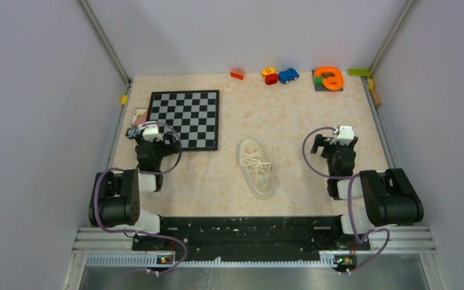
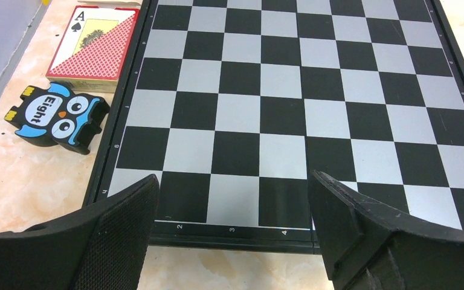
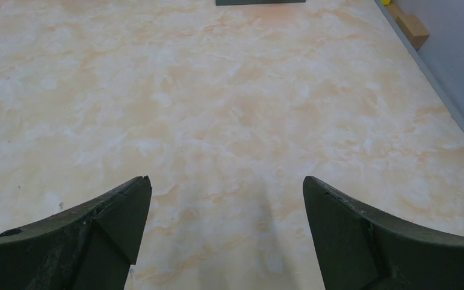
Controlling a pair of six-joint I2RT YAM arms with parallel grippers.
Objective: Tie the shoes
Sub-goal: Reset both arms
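Observation:
A cream low-top shoe [image 1: 256, 167] lies alone on the table's middle, toe toward the far edge, its white laces [image 1: 255, 162] bunched loosely over the tongue. My left gripper [image 1: 154, 140] hangs over the chessboard's near-left corner, well to the shoe's left; its jaws [image 2: 232, 208] stand wide open with nothing between them. My right gripper [image 1: 336, 144] is to the shoe's right over bare table, and in the right wrist view it [image 3: 226, 208] is also wide open and empty. The shoe shows in neither wrist view.
A chessboard [image 1: 185, 118] lies at the left, with a card pack [image 2: 92, 42] and an owl-shaped block [image 2: 57, 116] beside its left edge. Small toys [image 1: 280, 75], an orange piece [image 1: 328, 78] and a wooden block [image 3: 411, 23] line the far edge.

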